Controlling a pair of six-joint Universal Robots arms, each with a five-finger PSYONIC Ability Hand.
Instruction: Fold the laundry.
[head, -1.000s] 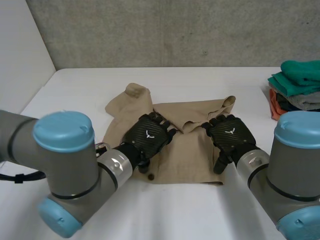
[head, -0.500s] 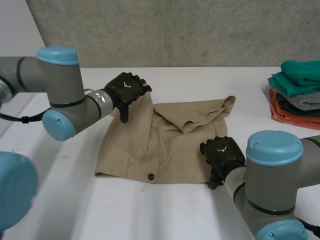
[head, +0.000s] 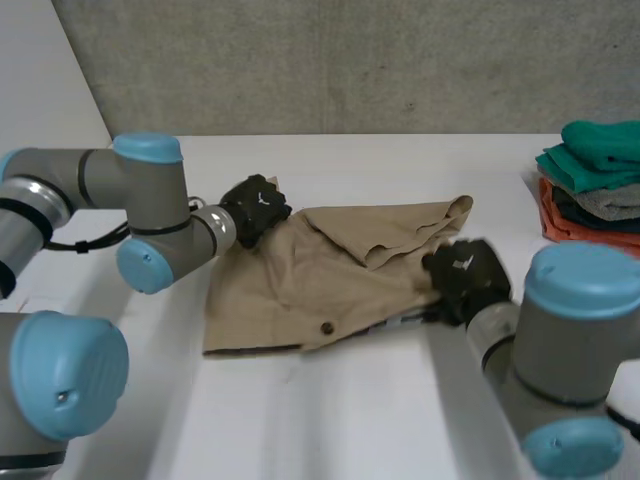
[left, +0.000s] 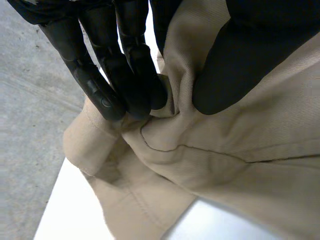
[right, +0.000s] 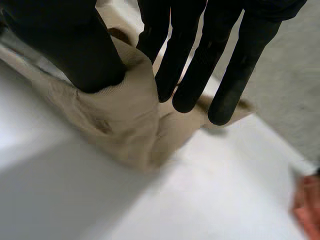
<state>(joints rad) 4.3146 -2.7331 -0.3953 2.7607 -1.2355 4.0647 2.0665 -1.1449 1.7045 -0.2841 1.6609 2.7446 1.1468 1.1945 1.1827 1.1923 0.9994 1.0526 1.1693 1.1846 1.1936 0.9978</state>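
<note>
- The khaki shorts (head: 320, 270) lie rumpled on the white table (head: 330, 420), stretched between the two hands.
- The left hand (head: 257, 207) is at the far corner of the shorts. In its wrist view, the fingers (left: 117, 75) and thumb are clamped on a raised fold of the cloth. The rest of the cloth spreads out under the palm and past the fingertips.
- The right hand (head: 465, 280) is at the opposite side edge. In its wrist view, the thumb (right: 75, 45) squeezes a bunched ridge of cloth against the nearest of its straight fingers. The other fingertips hang just over the fabric.
- A dark button (head: 326, 328) shows at the near edge of the shorts, between the two hands and closer to the robot than either.
- A stack of folded clothes (head: 595, 180), green on top with grey and orange beneath, sits well out past the right hand, apart from the shorts.
</note>
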